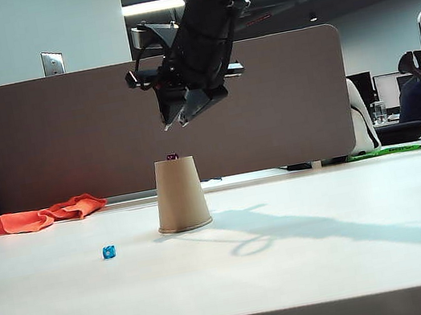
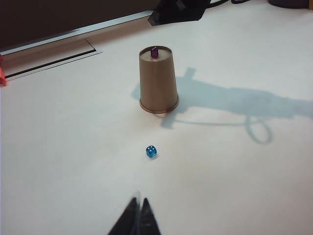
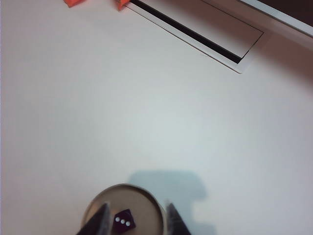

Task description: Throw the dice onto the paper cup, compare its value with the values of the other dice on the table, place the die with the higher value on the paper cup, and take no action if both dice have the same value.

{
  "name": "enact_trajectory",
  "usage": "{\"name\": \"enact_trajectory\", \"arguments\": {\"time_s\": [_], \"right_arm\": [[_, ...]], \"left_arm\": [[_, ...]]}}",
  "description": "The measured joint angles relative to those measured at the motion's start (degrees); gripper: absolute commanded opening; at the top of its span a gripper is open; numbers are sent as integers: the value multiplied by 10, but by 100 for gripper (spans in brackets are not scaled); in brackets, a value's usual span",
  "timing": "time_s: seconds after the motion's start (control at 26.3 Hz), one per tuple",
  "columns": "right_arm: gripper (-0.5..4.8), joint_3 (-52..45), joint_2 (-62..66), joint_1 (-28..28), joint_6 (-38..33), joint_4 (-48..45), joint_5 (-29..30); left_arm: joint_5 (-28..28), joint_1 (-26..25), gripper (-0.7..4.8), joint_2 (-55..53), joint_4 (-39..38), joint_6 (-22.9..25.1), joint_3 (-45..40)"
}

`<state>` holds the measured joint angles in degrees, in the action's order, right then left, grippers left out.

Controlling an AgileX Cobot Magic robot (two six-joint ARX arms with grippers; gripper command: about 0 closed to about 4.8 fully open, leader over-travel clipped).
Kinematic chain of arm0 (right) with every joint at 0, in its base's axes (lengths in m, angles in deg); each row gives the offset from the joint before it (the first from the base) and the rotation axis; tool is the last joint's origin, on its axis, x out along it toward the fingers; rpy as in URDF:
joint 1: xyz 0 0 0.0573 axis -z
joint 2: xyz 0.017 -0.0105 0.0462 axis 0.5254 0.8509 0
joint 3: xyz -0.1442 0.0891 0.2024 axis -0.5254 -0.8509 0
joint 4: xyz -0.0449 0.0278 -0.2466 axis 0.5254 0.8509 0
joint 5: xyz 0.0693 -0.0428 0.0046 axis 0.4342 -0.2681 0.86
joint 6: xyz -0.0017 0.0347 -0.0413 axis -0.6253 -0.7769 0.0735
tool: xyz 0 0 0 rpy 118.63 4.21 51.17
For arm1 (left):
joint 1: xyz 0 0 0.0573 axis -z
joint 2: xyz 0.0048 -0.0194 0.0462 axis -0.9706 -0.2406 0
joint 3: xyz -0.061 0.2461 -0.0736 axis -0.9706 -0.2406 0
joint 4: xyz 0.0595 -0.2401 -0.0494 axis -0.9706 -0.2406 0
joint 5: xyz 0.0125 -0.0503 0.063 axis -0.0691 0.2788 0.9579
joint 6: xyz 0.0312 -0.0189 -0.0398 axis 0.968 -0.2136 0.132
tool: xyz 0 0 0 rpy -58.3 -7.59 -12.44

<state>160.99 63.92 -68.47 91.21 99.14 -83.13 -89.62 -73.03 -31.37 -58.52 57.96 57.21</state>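
Observation:
The tan paper cup (image 1: 180, 195) stands upside down mid-table, also seen as the paper cup (image 2: 158, 81) and from above as the paper cup (image 3: 124, 210). The dark purple dice (image 3: 123, 221) rests on its flat top, three pale pips up; it shows as the dice (image 1: 172, 157) and the dice (image 2: 154, 52). My right gripper (image 3: 137, 215) hangs straight above the cup, open, its fingers either side of the die and clear of it; right gripper (image 1: 180, 119). The light blue other dice (image 2: 151, 152) lies on the table in front of the cup, also as the other dice (image 1: 109, 252). My left gripper (image 2: 138, 203) is shut, empty, short of the blue die.
An orange cloth (image 1: 40, 215) lies at the table's back left. A long slot (image 3: 188, 32) runs along the table's far edge. A brown partition (image 1: 52, 136) stands behind the table. The right arm's shadow (image 1: 321, 228) falls across the table to the right of the cup.

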Motion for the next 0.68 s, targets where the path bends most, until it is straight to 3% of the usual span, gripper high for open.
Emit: {"name": "enact_trajectory", "arguments": {"time_s": [0.57,0.68], "right_arm": [[182,0,32,-3,-19,0,14],[217,0,33,-3,-19,0,14]], "left_arm": [[0,0,-5,-1,0,0,0],[0,0,-5,-1,0,0,0]]}}
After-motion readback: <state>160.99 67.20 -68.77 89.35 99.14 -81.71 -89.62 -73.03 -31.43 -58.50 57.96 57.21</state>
